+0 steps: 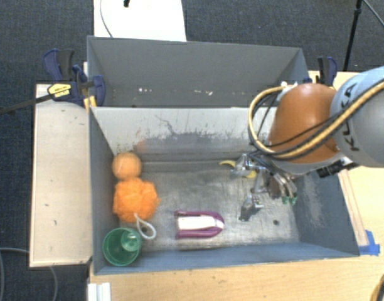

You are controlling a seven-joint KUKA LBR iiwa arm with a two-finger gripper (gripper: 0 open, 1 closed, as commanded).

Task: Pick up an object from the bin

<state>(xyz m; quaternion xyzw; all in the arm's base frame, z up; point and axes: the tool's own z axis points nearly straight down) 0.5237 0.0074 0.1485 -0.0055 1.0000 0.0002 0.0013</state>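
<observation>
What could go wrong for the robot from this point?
The gripper hangs over a yellow curved thing, but going down here it may grab nothing; the purple-and-white thing lies apart, toward the view's left. The orange ball, orange mesh puff and green cup crowd the left wall, probably awkward to reach.

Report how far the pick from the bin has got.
Done: the gripper is low inside the bin, at a yellow curved thing, up and right of the purple-and-white object. In hand: nothing is lifted; that object, the orange ball, the orange mesh sponge and the green cup all lie on the floor. Left: grasping one thing and raising it out.
</observation>
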